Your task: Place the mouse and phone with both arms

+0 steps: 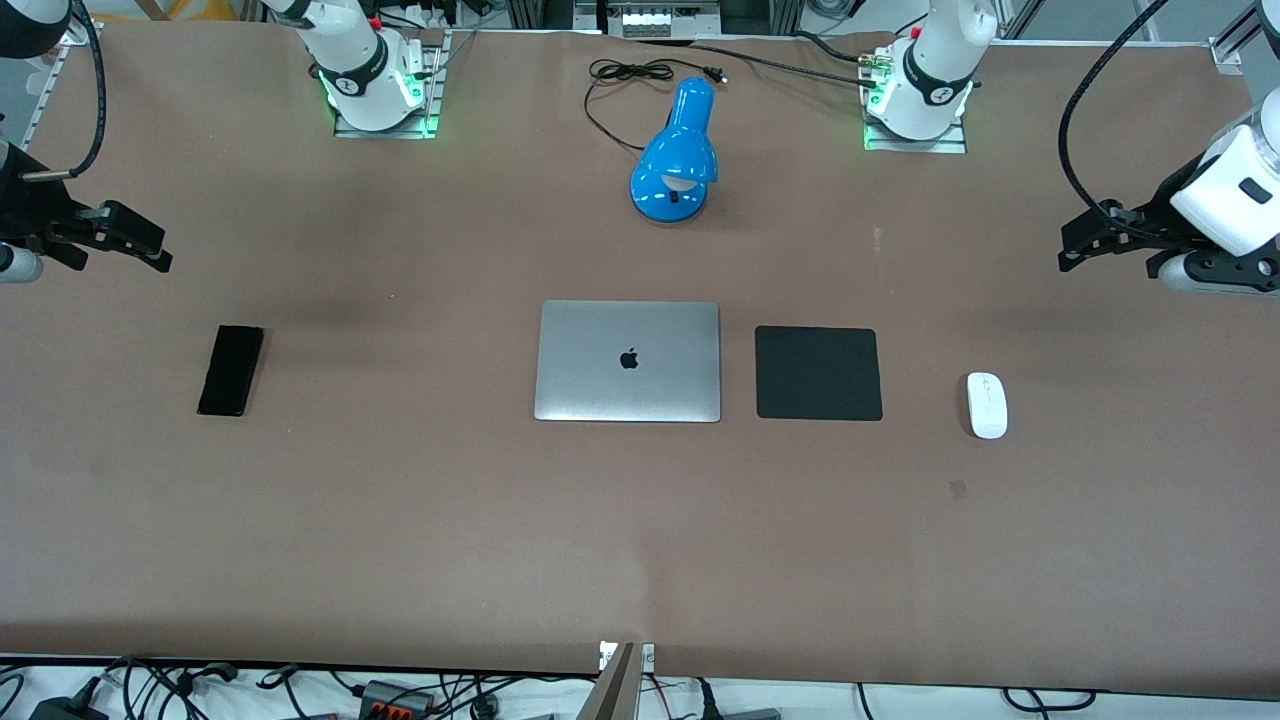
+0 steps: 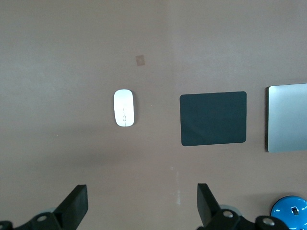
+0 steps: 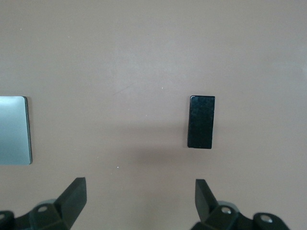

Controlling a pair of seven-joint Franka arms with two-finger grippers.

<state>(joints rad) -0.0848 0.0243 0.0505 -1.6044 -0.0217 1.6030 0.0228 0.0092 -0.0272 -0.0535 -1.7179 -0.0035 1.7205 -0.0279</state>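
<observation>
The white mouse (image 1: 987,404) lies on the table toward the left arm's end, beside the black mouse pad (image 1: 818,373). It also shows in the left wrist view (image 2: 124,108). The black phone (image 1: 231,370) lies flat toward the right arm's end and also shows in the right wrist view (image 3: 201,121). My left gripper (image 1: 1068,250) hangs open and empty over bare table, apart from the mouse; it also shows in its own wrist view (image 2: 142,203). My right gripper (image 1: 158,252) hangs open and empty over bare table, apart from the phone; it also shows in its own wrist view (image 3: 140,201).
A closed silver laptop (image 1: 628,361) lies mid-table next to the mouse pad. A blue desk lamp (image 1: 675,150) with a black cord stands between the arm bases. The brown table (image 1: 640,540) is bare nearer the front camera.
</observation>
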